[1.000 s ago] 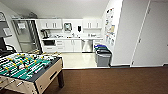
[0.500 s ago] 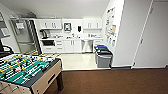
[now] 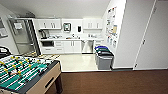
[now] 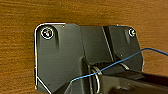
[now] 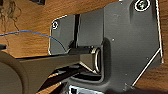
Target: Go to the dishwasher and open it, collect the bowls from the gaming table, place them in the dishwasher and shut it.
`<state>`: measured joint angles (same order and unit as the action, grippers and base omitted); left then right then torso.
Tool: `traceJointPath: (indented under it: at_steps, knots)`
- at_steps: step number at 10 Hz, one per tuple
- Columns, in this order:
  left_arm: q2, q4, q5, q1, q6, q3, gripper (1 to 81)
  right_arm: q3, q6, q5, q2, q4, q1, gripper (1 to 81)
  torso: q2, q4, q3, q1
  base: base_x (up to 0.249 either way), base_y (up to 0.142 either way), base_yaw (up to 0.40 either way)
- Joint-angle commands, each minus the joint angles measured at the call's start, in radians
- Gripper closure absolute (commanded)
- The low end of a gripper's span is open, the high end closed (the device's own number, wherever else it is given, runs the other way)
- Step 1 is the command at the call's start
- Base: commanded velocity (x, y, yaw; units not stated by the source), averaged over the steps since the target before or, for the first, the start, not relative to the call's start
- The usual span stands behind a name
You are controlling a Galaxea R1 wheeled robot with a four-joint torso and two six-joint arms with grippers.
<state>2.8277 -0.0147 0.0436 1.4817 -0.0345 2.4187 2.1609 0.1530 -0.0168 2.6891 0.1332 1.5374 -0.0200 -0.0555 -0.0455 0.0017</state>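
Observation:
The dishwasher point(image 3: 87, 46), with its stainless-steel front shut, sits under the counter at the far end of the kitchenette in the head view. The gaming table point(image 3: 40, 85), a table-football table with a green field and rods, stands close at the lower left. I cannot make out any bowls on it. Both wrist views look down on brown wood-look floor past the arms' dark plates point(image 4: 62, 57) point(image 5: 130, 45).
Grey bins with blue and green lids point(image 3: 103, 58) stand by the white wall on the right. A tall fridge point(image 3: 22, 37) is at the left and white cabinets point(image 3: 71, 46) sit beside the dishwasher. Pale kitchen floor point(image 3: 77, 62) meets brown floor point(image 3: 112, 81). A white door point(image 3: 155, 42) is at far right.
The whole head view has shifted only slightly, so the camera has moved a little. Nothing in the scene itself has moved.

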Motion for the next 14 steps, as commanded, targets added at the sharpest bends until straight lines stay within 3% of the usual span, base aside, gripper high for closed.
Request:
traceJointPath:
  at_steps: [1, 7, 14]
  knots:
    - [-0.017, 0.004, -0.053, -0.051, -0.002, -0.006, 1.0, -0.006, -0.001, -0.057, -0.021, -0.003, -0.046, 1.0, 0.0, 0.0, 0.0, 0.0, 0.184, 0.0, 0.0]
    - [-0.013, 0.004, -0.051, -0.05, -0.004, -0.006, 1.0, 0.017, -0.003, -0.055, -0.019, -0.004, -0.053, 1.0, 0.0, 0.0, 0.0, -0.001, 0.203, 0.0, 0.0]
    - [-0.016, 0.005, -0.051, -0.048, -0.004, -0.006, 1.0, 0.019, -0.006, -0.055, -0.016, 0.002, -0.058, 1.0, 0.0, 0.0, 0.0, 0.0, 0.276, 0.0, 0.0]
